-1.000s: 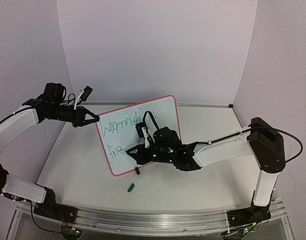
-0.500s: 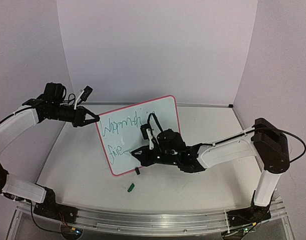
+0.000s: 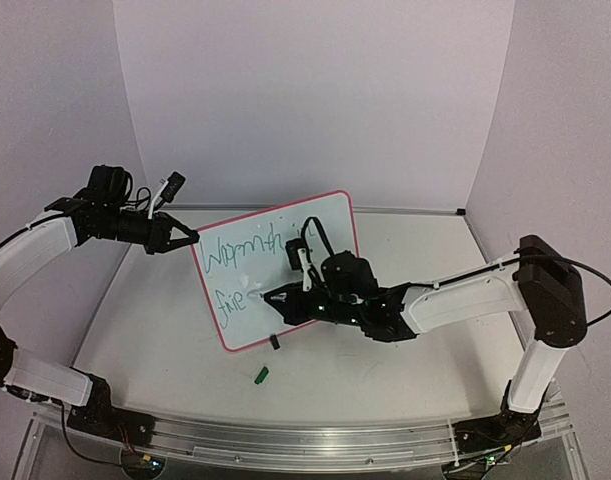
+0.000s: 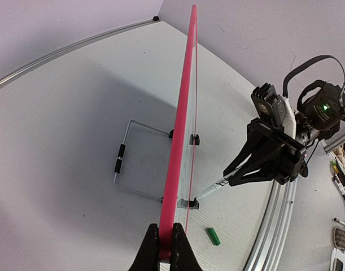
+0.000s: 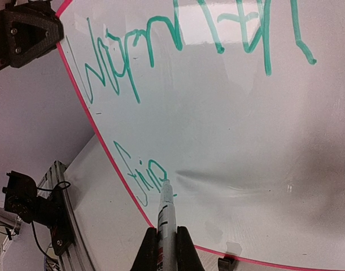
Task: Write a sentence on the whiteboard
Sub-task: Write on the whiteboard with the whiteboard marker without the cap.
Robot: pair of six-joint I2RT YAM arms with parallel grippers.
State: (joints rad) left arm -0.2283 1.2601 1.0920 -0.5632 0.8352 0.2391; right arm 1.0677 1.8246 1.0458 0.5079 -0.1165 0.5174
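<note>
White tabletop with pale walls around it is carrying the whiteboard, which is standing upright near the middle on its little black feet. Left gripper is pinching fully closed on the board's pink frame at the upper left corner. Right gripper is squeezing tight around a marker, whose tip is touching the board at the lower line of the sentence, green script with only a few letters down there. Tiny green cap is lying on the table just in front of the board.
</note>
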